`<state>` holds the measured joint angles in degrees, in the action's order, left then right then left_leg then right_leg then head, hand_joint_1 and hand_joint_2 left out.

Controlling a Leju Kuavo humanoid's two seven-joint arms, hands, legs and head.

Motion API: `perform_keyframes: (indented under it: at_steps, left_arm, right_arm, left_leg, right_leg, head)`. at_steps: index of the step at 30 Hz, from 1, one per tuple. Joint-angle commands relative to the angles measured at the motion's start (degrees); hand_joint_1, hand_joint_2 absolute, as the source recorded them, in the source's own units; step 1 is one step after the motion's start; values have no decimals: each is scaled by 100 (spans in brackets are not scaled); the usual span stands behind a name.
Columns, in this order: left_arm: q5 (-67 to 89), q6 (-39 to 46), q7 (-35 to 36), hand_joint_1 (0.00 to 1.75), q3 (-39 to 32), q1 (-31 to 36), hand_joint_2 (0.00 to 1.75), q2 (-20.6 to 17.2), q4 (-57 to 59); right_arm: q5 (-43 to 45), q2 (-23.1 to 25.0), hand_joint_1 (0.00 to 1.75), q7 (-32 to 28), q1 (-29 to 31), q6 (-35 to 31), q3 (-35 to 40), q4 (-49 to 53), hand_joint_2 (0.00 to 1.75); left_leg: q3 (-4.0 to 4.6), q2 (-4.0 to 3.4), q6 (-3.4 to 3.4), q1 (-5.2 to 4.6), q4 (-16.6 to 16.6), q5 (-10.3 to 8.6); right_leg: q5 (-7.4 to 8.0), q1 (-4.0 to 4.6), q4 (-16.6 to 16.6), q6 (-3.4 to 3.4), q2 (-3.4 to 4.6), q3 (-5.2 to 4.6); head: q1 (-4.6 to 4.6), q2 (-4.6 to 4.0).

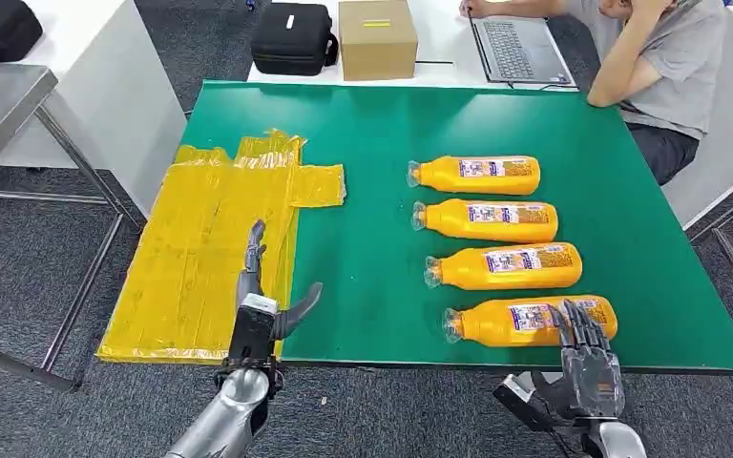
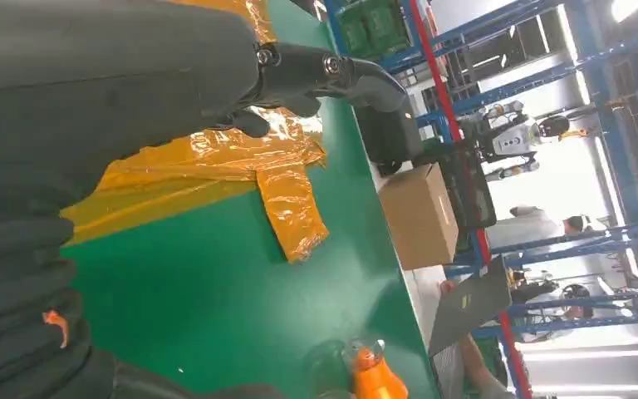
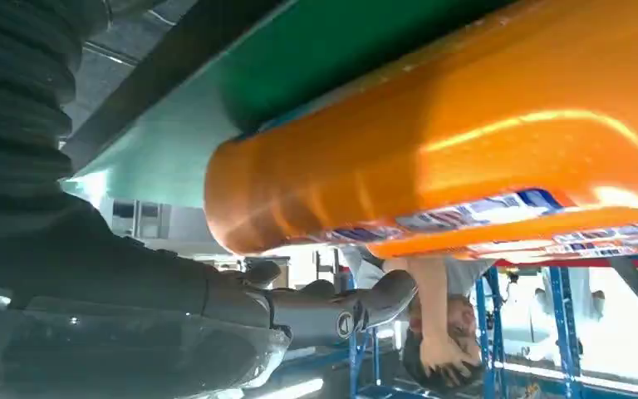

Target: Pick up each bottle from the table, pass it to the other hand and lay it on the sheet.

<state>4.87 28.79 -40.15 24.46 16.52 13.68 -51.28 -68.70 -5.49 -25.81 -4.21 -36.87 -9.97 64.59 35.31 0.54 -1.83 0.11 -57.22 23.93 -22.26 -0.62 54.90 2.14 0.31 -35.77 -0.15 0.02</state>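
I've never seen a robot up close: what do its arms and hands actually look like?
Each arm is a smooth silver metal tube. The left hand and right hand are dark grey and black, with slim jointed fingers like a skeleton's. In the wrist views a grey ribbed cover sits behind each hand, and a jointed grey finger carries a small round logo.

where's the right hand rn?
Head view: the right hand is at the table's near right edge, fingers over the base end of the nearest orange bottle. A closed grip isn't evident.
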Motion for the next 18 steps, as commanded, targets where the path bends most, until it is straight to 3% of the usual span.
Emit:
perform_keyframes:
  at_steps: [1, 18]
  left_arm:
    - [-17, -12, 15, 0, 273, 315, 175, -111, 364]
    - [-23, -81, 15, 0, 316, 391, 175, -85, 479]
  right_arm:
    - [-38, 97, 0, 129, -79, 87, 186, 420, 175]
    - [301, 46, 0, 81, -7, 336, 112, 386, 175]
  left_leg:
    - [-29, -5, 8, -2, 3, 12]
    - [-41, -8, 9, -1, 2, 17]
  right_leg:
    - [-13, -1, 2, -7, 0, 25]
    - [-17, 1, 1, -8, 1, 37]
  head:
    - [0, 0]
    - [0, 0]
